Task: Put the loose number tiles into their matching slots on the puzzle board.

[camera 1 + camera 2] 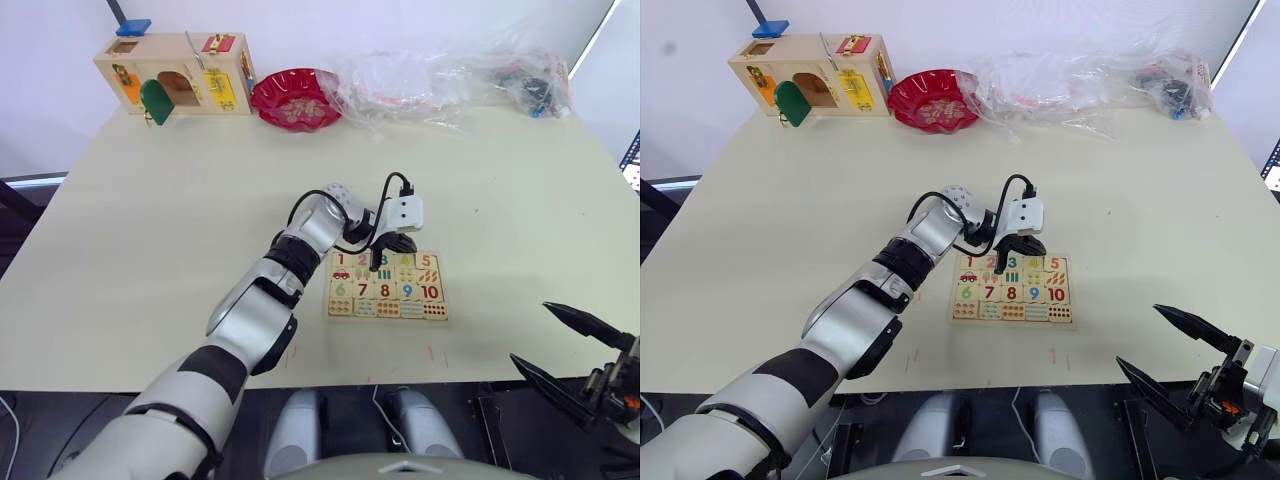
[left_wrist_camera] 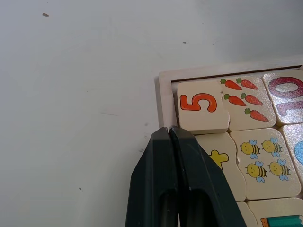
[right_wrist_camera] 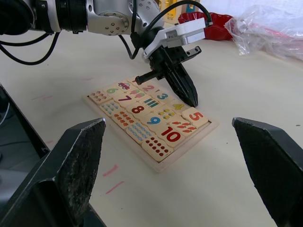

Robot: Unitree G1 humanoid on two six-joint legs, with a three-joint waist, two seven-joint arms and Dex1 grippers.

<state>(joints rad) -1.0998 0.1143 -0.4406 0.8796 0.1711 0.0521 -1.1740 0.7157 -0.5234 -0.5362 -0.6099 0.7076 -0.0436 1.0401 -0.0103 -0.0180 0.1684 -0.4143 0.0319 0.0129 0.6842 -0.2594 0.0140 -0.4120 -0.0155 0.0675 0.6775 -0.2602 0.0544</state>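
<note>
Filling puzzle board (image 3: 156, 163): tiles 1 to 4 seated, 5 not fully in; left hand (image 3: 191, 100) pinched together above 4; right hand (image 1: 1175, 355) spread apart, off board.

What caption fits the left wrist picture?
Shut black left pincer tips over the pale-wood puzzle board, beside the orange 5 tile.

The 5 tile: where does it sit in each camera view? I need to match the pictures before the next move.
Left eye view: the 5 tile is at the puzzle board's far right corner.
Right eye view: the same corner, just right of the left gripper.
Left wrist view: right of centre, just beyond the shut fingers.
Right wrist view: near the centre, below the left gripper's tips.
Shared landmark: the left gripper beside it.
</note>
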